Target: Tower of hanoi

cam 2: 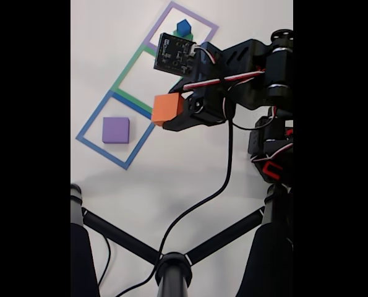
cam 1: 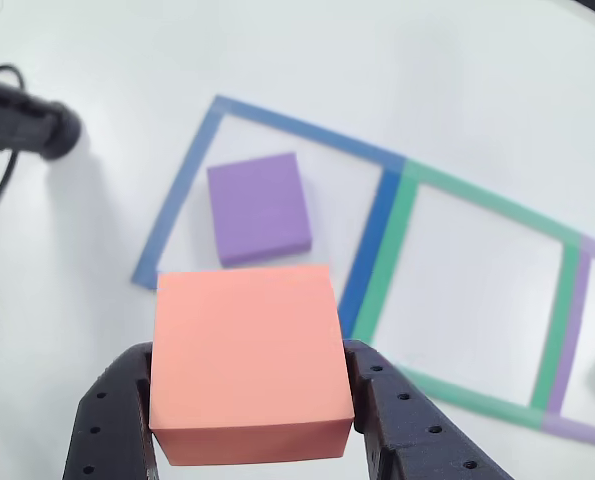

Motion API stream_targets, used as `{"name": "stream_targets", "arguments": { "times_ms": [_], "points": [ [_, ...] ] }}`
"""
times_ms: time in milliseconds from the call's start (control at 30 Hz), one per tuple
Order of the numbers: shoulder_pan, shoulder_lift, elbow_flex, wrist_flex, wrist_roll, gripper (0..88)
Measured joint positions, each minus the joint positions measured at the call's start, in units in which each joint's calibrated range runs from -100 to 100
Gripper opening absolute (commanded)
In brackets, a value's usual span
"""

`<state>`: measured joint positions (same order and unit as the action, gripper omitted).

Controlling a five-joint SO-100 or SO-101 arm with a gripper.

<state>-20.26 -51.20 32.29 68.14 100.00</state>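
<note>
The black arm (cam 2: 252, 68) is reaching in from the right side of the fixed view, stretched out level above the white table (cam 2: 184, 179), with a small circuit board showing on its upper face. At its tip the gripper (cam 1: 252, 400) is clamped on the orange cube (cam 1: 245, 360), one black finger pressing each side, so the jaws are standing apart by just the cube's width. The cube is being held up off the table; in the fixed view it is hanging over the corner where the blue square outline (cam 2: 91, 120) and the green square outline (cam 2: 127, 69) meet.

The purple cube (cam 2: 115, 130) is lying flat inside the blue outline, well apart from the held cube. In the other view it is sitting just beyond the orange cube's top edge.

The fixed view is also showing the dark blue cube (cam 2: 183, 27) resting on the green cube (cam 2: 187, 37) inside the purple square outline (cam 2: 203, 23) at the far end of the row. The other view is catching just a sliver of the green cube at its right edge.
</note>
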Motion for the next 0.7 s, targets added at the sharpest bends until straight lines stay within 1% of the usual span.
{"name": "stream_targets", "arguments": {
  "times_ms": [167,300,433,567,700],
  "points": [
    [1.15,0.25,21.67,-25.44,-0.59,12.6],
    [1.23,6.16,33.07,-45.67,-0.59,12.6],
    [1.15,14.18,37.25,-62.2,-0.59,12.5],
    [1.15,24.74,37.77,-78.33,-0.59,12.7],
    [1.15,33.77,37.77,-89.33,-0.59,12.7]
  ]
}}
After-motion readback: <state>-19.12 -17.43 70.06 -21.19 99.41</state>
